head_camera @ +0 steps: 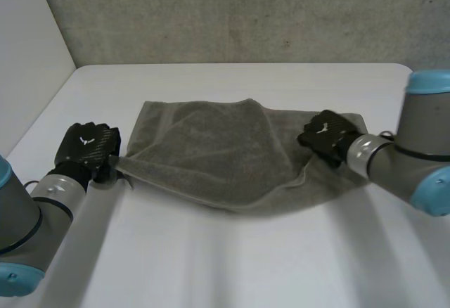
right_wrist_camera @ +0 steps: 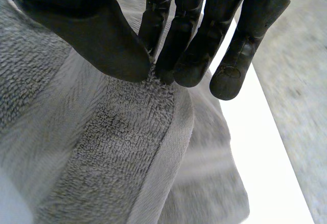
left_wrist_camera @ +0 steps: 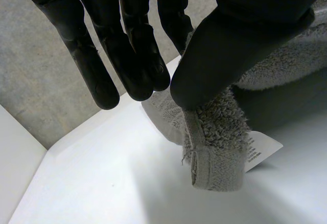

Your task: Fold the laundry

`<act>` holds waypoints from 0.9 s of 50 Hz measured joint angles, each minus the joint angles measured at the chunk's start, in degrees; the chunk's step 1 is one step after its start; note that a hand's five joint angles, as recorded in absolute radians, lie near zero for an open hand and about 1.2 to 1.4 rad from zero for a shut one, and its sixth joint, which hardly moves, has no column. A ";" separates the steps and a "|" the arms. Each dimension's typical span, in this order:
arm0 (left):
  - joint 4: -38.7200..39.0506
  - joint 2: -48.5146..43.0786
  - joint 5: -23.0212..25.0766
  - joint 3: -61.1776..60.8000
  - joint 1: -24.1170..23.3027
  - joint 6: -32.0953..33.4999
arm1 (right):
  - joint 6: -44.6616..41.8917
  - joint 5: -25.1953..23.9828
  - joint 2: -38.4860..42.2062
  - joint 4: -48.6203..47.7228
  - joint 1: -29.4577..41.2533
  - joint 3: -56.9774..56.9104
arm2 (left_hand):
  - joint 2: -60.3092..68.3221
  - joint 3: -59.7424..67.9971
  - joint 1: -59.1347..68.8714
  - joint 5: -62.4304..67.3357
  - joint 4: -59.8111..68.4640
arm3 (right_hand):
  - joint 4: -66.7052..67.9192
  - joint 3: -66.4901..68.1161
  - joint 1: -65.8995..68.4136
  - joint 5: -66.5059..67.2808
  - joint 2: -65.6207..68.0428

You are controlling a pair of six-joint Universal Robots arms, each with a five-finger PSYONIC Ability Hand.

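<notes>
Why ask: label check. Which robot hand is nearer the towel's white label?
Left. The left robot hand pinches the towel corner bearing the label; the right robot hand pinches the far end.

Surface: white table (head_camera: 232,259), smooth, rounded far corner on the right.
On it: grey terry towel (head_camera: 211,150).
Towel place: across the middle, a bit toward the far edge, long side running left to right.
Towel lay: loosely doubled, top layer draped over the lower one, near edge curving, lower layer peeking out at the right end.
Left corner: pulled out to a point, raised off the table, hem hanging down.
Tag: white care label (left_wrist_camera: 263,151) sticking out beside that corner.
Right end: bunched up, smoother woven band crossing the pile.
</notes>
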 measured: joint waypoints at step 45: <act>7.38 -6.32 0.04 -1.06 -0.29 14.35 | 9.31 -14.47 -26.98 -11.50 -27.23 42.06 | -36.25 -36.22 -34.43 -35.50 -36.30 | 0.15 0.30 0.00 0.01 0.67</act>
